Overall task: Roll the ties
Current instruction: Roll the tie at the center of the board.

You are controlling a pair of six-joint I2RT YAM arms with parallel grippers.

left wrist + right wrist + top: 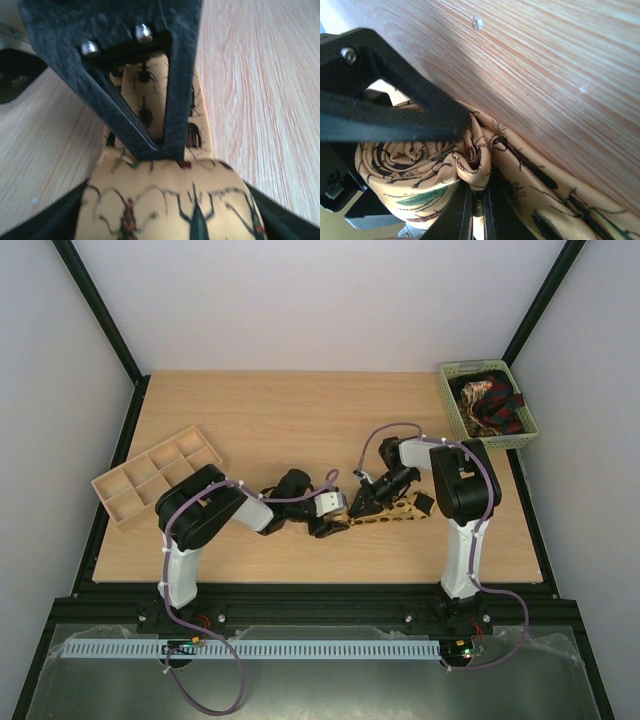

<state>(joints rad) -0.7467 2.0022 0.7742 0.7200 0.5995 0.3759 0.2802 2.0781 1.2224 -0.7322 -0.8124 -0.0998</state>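
- Top external view: the yellow tie [395, 513] is lying on the desk [300, 420] near the front edge, between the two arms. The left claw [330, 524] and the right claw [360, 503] are meeting at its left end, where a roll is forming. A short flat piece is stretching out to the right. The other ties [490, 405] are lying in a heap in the green basket [478, 365] at the far right corner. So I am judging that the task is only near its beginning: one tie is partly rolled and the rest are not yet touched. A wooden tray [150, 475] is sitting on the left.
- Left wrist view: the left claw is holding the roll between its parted fingers, and the pointed right claw is pinching the cloth right at the edge of the roll. The roll is filling the bottom of the picture. The flat part of the tie is running away behind the right claw. The print is showing dark beetles on yellow.
- Right wrist view: the right claw is almost closed and is gripping a small fold at the edge of the roll. The spiral layers are looking soft and rather loose. The unrolled part is running off to the lower right along the desk, so some rolling is left for this tie.
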